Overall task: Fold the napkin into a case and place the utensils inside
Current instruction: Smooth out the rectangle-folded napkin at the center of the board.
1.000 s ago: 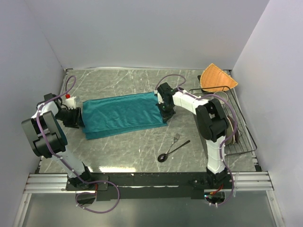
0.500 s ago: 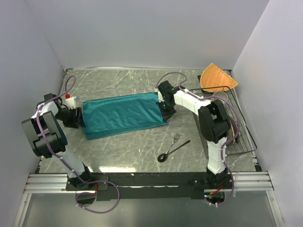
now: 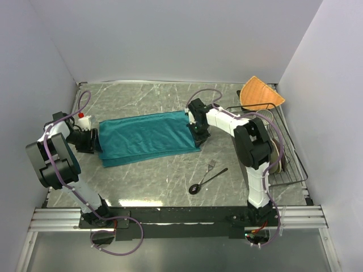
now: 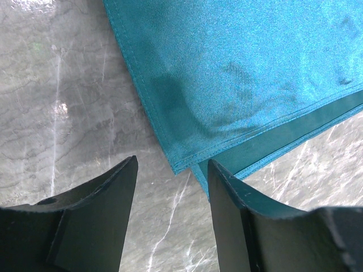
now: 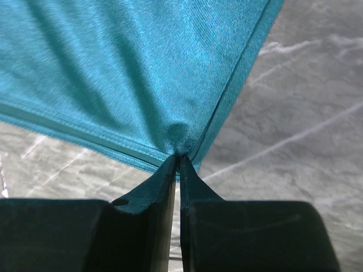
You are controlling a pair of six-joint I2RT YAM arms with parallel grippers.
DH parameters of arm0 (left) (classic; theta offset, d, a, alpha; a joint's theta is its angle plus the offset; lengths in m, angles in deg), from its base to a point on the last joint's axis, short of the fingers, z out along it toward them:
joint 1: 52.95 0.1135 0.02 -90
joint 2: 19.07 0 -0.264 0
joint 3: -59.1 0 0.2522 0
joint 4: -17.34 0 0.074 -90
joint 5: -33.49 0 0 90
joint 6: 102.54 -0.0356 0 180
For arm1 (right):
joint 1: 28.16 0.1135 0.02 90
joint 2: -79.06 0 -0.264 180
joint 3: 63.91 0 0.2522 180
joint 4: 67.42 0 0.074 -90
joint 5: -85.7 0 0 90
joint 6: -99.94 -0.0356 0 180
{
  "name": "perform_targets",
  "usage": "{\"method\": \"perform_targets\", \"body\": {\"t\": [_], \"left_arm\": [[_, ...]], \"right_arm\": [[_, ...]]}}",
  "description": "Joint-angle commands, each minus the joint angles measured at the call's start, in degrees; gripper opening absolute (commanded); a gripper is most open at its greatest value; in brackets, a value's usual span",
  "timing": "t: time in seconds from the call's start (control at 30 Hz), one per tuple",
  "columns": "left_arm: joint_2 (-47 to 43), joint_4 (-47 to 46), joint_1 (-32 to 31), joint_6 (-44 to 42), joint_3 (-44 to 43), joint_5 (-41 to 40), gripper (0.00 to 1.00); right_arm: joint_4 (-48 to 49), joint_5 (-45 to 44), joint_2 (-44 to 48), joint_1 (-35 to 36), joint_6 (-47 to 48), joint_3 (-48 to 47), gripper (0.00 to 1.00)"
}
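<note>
A grey marble tabletop [image 3: 153, 175] carries the teal napkin [image 3: 147, 136], folded into a long strip lying left to right across the middle. The right pincer [image 5: 177, 158] is clamped on a corner at the strip's right end, puckering the cloth. The left pincer [image 4: 172, 161] stands apart just off the left end, holding nothing. The silver fork [image 3: 211, 165] and dark spoon [image 3: 207, 181] lie close together nearer the arms, apart from the napkin.

Under both pairs of jaws you have a grey, white-veined marble-look table [image 3: 164, 175] with glare along its near edge, plain pale walls [image 3: 170, 39] beyond and either side, and a wire rack [image 3: 290, 182] right of the right jaws.
</note>
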Motion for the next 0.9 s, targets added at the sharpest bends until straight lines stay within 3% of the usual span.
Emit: {"method": "perform_targets", "body": {"t": [0.0,0.23,0.4,0.5,0.77,0.87], "left_arm": [[-1.31,-0.25,0.07,-0.13,0.02,0.9,0.58],[-1.22,-0.34,-0.02,-0.3,0.11,1.08,0.58],[-0.87,-0.34,0.06,-0.39,0.02,1.08,0.58],[-0.87,-0.34,0.07,-0.48,0.11,1.16,0.58],[-1.22,-0.78,-0.02,0.14,0.28,0.64,0.58],[-1.48,-0.87,-0.02,0.14,0.37,0.64,0.59]], "right_arm": [[0.16,0.28,-1.45,0.12,-1.0,-2.81,0.13],[0.34,-0.51,-1.27,0.21,-1.18,-2.72,0.22],[0.34,-0.69,-0.66,0.74,-1.18,-2.63,0.21],[0.25,-0.78,-0.22,1.18,-1.27,-2.63,0.18],[0.25,-1.57,1.36,1.71,-1.44,-2.02,0.0],[0.08,-2.36,2.42,1.71,-1.35,-1.75,0.0]]}}
